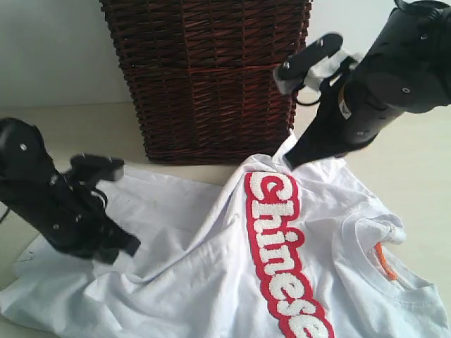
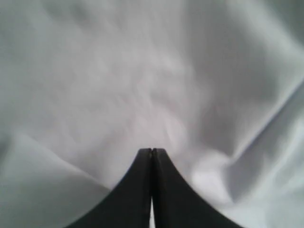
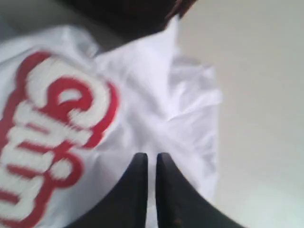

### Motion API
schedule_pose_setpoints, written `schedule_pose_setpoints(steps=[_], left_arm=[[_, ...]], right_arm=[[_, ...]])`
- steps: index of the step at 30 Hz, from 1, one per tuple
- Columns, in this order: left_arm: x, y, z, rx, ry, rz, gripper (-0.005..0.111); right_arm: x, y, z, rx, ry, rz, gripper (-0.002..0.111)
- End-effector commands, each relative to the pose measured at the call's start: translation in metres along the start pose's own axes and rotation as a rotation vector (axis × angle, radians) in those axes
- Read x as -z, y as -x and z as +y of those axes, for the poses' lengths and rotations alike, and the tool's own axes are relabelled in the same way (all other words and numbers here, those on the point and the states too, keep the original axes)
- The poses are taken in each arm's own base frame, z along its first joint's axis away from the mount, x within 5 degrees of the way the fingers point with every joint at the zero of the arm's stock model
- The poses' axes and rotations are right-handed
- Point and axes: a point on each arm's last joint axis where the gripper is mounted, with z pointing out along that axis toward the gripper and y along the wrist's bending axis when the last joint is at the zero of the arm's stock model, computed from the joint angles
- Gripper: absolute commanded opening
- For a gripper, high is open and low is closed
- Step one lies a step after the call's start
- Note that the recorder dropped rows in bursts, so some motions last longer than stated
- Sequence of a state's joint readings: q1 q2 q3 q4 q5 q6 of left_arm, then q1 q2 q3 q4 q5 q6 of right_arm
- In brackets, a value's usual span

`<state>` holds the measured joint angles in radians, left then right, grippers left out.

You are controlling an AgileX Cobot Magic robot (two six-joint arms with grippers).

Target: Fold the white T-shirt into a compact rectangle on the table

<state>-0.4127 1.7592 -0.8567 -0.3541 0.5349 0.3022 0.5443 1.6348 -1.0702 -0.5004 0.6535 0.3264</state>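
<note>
The white T-shirt (image 1: 204, 274) lies spread and rumpled on the table (image 1: 416, 169), its red-outlined lettering (image 1: 278, 239) running down the chest and an orange neck tag (image 1: 384, 260) at the collar. My left gripper (image 1: 116, 253) is low over the plain lower part of the shirt (image 2: 142, 71), and in the left wrist view it (image 2: 152, 150) is shut, with no cloth seen between the tips. My right gripper (image 1: 292, 162) hovers at the shirt's far edge by a sleeve (image 3: 190, 109), next to the lettering (image 3: 52, 123). There it (image 3: 150, 156) is shut to a thin slit.
A dark brown wicker basket (image 1: 211, 77) stands right behind the shirt, close to my right arm, and shows in the right wrist view as the dark basket (image 3: 128, 14). Bare pale tabletop (image 3: 256, 95) lies beside the sleeve. A peak of cloth (image 1: 290, 139) stands up against the basket.
</note>
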Motion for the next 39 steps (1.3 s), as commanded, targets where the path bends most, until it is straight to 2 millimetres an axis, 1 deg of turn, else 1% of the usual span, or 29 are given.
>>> schedule_pose_setpoints(steps=[1, 3, 5, 7, 9, 12, 14, 16, 18, 20, 21, 23, 24, 26, 28, 33, 36, 39], left_arm=[[0.028, 0.026, 0.024, 0.124, 0.066, -0.288, 0.0], [0.024, 0.031, 0.035, 0.15, 0.072, -0.271, 0.0], [0.018, 0.036, 0.043, 0.139, 0.079, -0.245, 0.0], [0.008, 0.045, 0.046, 0.147, 0.071, -0.244, 0.0], [0.001, 0.059, 0.044, 0.103, 0.063, -0.256, 0.0], [-0.008, 0.08, 0.048, 0.073, 0.072, -0.278, 0.0], [-0.015, 0.088, 0.057, 0.103, 0.071, -0.262, 0.0], [-0.024, 0.088, 0.071, 0.129, 0.08, -0.203, 0.0], [-0.033, 0.082, 0.086, 0.14, 0.097, -0.119, 0.0], [-0.039, 0.074, 0.099, 0.145, 0.112, -0.064, 0.0], [-0.042, 0.067, 0.108, 0.175, 0.117, -0.031, 0.0], [-0.045, 0.058, 0.118, 0.225, 0.12, 0.018, 0.0], [-0.046, 0.05, 0.124, 0.241, 0.122, 0.059, 0.0], [-0.048, 0.038, 0.132, 0.273, 0.125, 0.111, 0.0], [-0.05, 0.025, 0.138, 0.318, 0.124, 0.155, 0.0], [-0.051, -0.003, 0.146, 0.383, 0.133, 0.288, 0.0], [-0.05, -0.011, 0.146, 0.399, 0.124, 0.319, 0.0], [-0.046, -0.012, 0.144, 0.407, 0.121, 0.316, 0.0]], right_arm=[[-0.021, -0.021, 0.022, 0.038, 0.176, 0.141, 0.0], [-0.033, -0.031, 0.027, 0.043, 0.181, 0.193, 0.0], [-0.046, -0.04, 0.032, 0.057, 0.186, 0.235, 0.0], [-0.058, -0.047, 0.037, 0.064, 0.193, 0.264, 0.0], [-0.066, -0.05, 0.039, 0.066, 0.197, 0.291, 0.0], [-0.071, -0.056, 0.041, 0.072, 0.198, 0.328, 0.0], [-0.072, -0.063, 0.041, 0.074, 0.199, 0.347, 0.0], [-0.075, -0.07, 0.038, 0.061, 0.193, 0.354, 0.0], [-0.081, -0.076, 0.029, 0.013, 0.18, 0.345, 0.0], [-0.087, -0.083, 0.016, -0.04, 0.166, 0.342, 0.0], [-0.09, -0.088, 0.008, -0.067, 0.158, 0.35, 0.0], [-0.095, -0.094, -0.007, -0.134, 0.138, 0.378, 0.0], [-0.095, -0.097, -0.013, -0.166, 0.128, 0.397, 0.0], [-0.095, -0.101, -0.019, -0.198, 0.12, 0.432, 0.0], [-0.095, -0.103, -0.019, -0.202, 0.117, 0.453, 0.0], [-0.093, -0.105, -0.016, -0.217, 0.143, 0.484, 0.0], [-0.09, -0.107, -0.009, -0.185, 0.218, 0.526, 0.0], [-0.086, -0.109, -0.001, -0.186, 0.306, 0.556, 0.0]])
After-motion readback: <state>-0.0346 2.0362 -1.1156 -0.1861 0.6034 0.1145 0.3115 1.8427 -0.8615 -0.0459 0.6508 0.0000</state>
